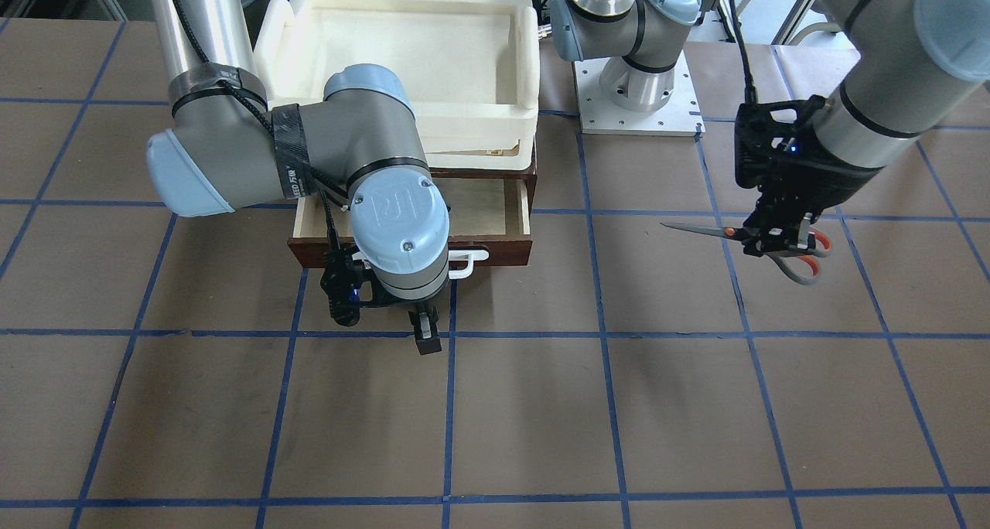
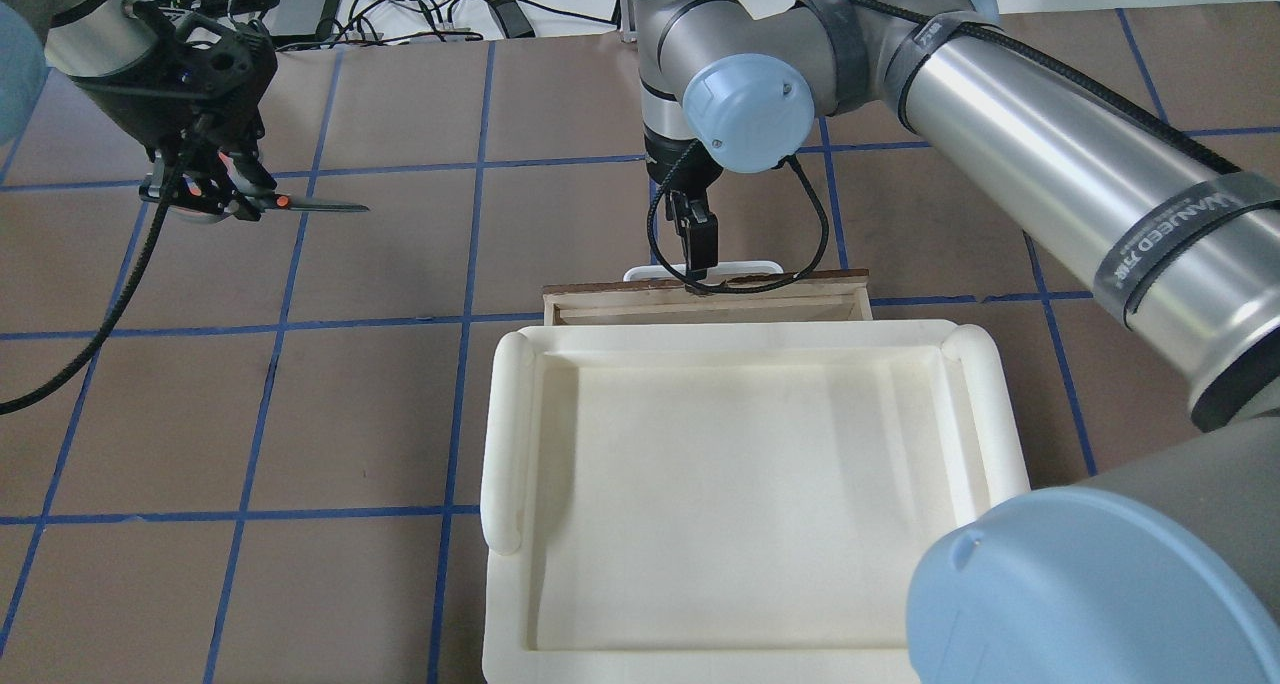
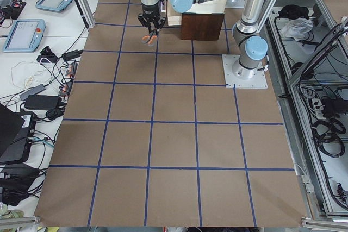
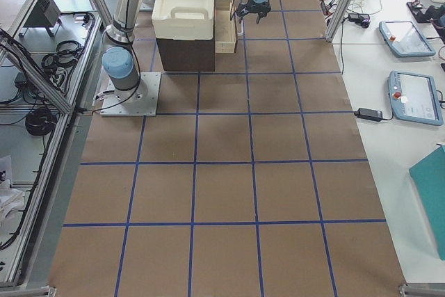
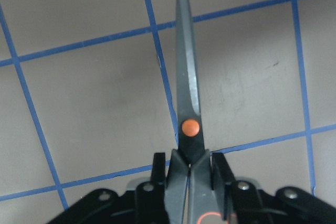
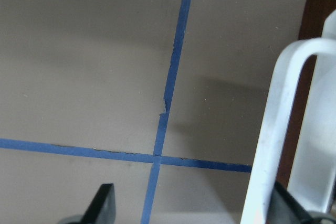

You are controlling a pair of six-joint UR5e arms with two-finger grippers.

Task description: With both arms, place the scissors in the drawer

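My left gripper [image 1: 777, 239] is shut on the scissors [image 1: 708, 229] near their pivot and holds them level above the table, well off to the drawer's side. The left wrist view shows the dark blades [image 5: 188, 93] closed and pointing away from the gripper [image 5: 189, 174]. In the overhead view the scissors [image 2: 322, 206] point toward the drawer [image 2: 700, 299]. The drawer [image 1: 495, 247] stands pulled out, its pale inside showing. My right gripper [image 1: 424, 337] is open with one finger behind the white handle [image 1: 470, 262], which shows at the right edge of the right wrist view [image 6: 278, 129].
A cream-white plastic tray [image 1: 534, 49] sits on top of the dark wooden box [image 4: 184, 53] behind the drawer. The left arm's base plate [image 1: 638, 115] stands beside the box. Brown table surface with blue tape lines [image 1: 603, 336] lies in front.
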